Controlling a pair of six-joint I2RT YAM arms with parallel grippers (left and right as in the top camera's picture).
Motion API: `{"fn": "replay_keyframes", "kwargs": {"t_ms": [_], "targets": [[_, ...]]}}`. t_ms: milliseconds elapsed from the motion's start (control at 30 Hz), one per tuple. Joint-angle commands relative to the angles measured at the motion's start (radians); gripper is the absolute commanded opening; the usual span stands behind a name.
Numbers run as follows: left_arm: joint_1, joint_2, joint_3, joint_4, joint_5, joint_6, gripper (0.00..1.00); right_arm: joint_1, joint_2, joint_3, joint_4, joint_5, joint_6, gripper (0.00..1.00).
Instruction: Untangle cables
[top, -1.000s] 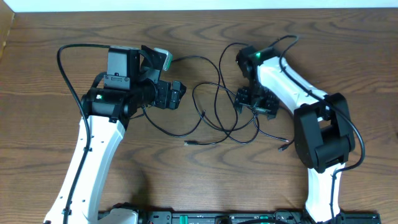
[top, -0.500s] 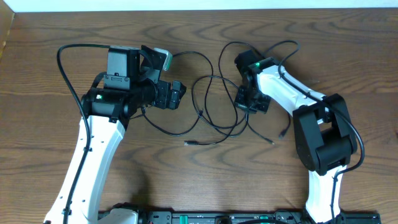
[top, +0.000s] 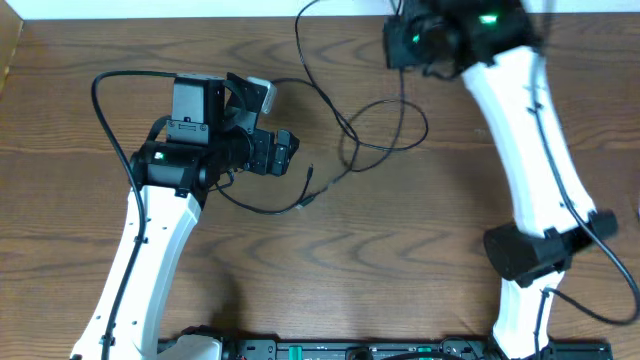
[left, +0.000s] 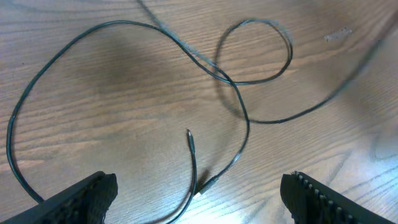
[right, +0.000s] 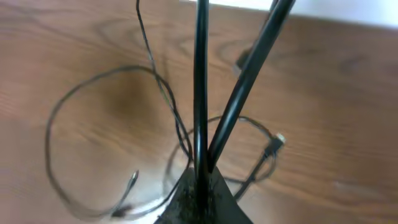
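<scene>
Brown wood-grain tabletop (top: 350, 270) shows open room across the near half, between the two arms. Thin black cables (top: 372, 140) loop at far centre, with one plug end near the left hand (top: 285, 152), whose fingers stand apart. At the far edge, beside a white wall (top: 200, 8), the right hand (right: 200, 186) is clamped on the cables.
</scene>
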Motion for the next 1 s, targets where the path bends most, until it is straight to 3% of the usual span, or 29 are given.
{"fn": "replay_keyframes", "kwargs": {"t_ms": [0,333,567,800,967], "targets": [[-0.002,-0.002,0.006,-0.003,-0.006,0.003,0.89,-0.003,-0.018,0.149,-0.045,0.040,-0.052,0.01],[-0.002,-0.002,0.006,-0.003,-0.006,0.003,0.89,-0.021,-0.018,0.275,-0.166,0.249,-0.028,0.01],[-0.002,-0.002,0.006,-0.003,-0.006,0.003,0.90,-0.077,-0.030,0.275,-0.237,0.601,0.137,0.01],[-0.002,-0.002,0.006,-0.003,-0.006,0.003,0.90,-0.190,-0.070,0.275,-0.277,0.583,0.278,0.01],[-0.002,-0.002,0.006,-0.003,-0.006,0.003,0.90,-0.240,-0.072,0.275,-0.295,0.479,0.287,0.01]]}}
